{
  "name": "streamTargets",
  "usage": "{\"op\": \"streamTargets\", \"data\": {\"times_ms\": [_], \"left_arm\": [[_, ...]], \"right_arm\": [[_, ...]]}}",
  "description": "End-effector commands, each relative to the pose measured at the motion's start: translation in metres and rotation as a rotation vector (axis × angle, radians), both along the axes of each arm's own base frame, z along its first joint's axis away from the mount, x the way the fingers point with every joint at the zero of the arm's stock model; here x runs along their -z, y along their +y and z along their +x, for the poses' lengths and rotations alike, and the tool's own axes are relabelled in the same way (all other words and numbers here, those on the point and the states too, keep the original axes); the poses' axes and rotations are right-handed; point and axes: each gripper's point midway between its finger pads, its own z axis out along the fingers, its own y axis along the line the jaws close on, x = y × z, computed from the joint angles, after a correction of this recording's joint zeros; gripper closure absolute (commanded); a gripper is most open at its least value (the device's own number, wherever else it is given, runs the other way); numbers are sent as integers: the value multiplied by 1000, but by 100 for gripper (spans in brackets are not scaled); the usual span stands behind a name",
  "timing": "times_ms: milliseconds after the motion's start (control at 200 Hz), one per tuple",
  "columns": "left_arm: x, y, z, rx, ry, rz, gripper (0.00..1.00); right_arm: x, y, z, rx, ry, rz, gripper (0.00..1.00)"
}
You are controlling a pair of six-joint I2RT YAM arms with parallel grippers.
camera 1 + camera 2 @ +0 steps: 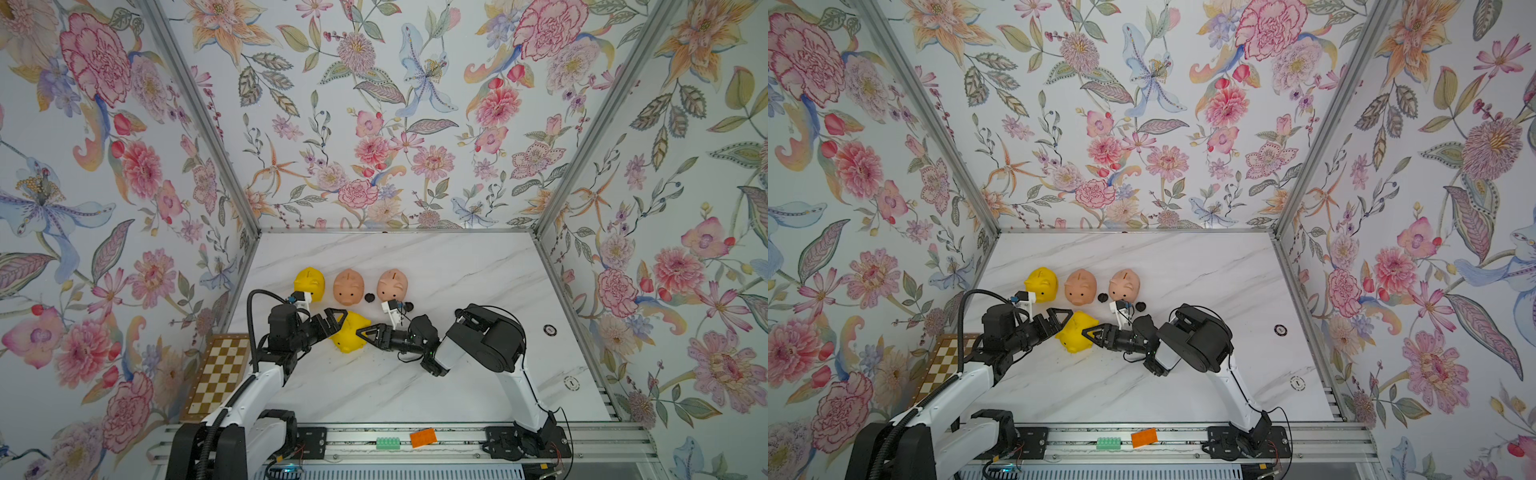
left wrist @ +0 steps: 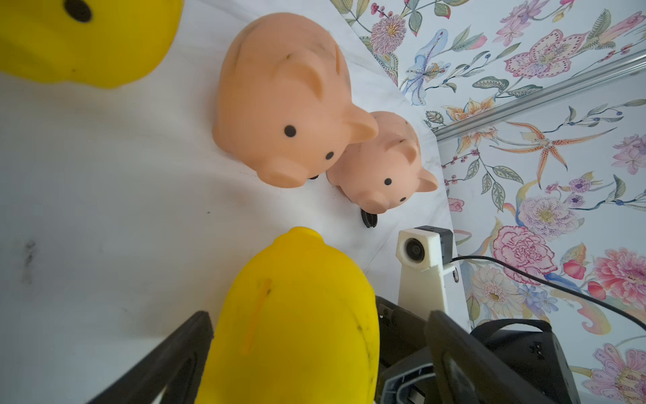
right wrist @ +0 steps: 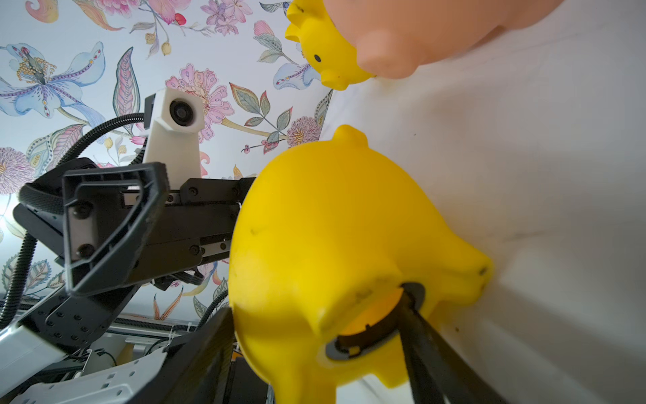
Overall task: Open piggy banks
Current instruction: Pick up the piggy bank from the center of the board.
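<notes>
The left end effector (image 1: 336,325) is standing wide open, straddling the near yellow piggy bank (image 1: 347,340) without clamping it. The right end effector (image 1: 362,333), jaws parted, is poking one fingertip (image 3: 419,335) into its belly hole. That pig is lying tipped on the bench (image 1: 457,270). Behind it, the far yellow piggy bank (image 1: 309,283), one peach piggy bank (image 1: 348,286) and another peach piggy bank (image 1: 392,284) are standing in a row.

Both top views look steeply down from high above the base rail (image 1: 374,440) toward the far wall (image 1: 395,124), and share nearly the whole table (image 1: 415,257). The left wrist view sits close behind the left claw (image 2: 318,314), facing the tipped yellow piggy bank (image 2: 297,273). The right wrist view, past the right claw (image 3: 314,304), looks very closely at that same pig's underside. The two wrist views face each other: the one shows the right wrist camera (image 2: 416,250), the other the left wrist camera (image 3: 178,112).
</notes>
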Motion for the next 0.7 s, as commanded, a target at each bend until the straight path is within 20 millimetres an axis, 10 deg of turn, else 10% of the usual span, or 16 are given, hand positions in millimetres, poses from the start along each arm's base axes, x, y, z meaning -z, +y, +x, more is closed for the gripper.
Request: {"op": "streamTargets", "data": {"times_ms": [0,691], "left_arm": [[11,14,-7,-69,41,4,1],[8,13,-22,-71,-150,-204,1]], "right_arm": [[28,-1,0,0,58,-69,25],[34,-3,7,18,77,-64,25]]}}
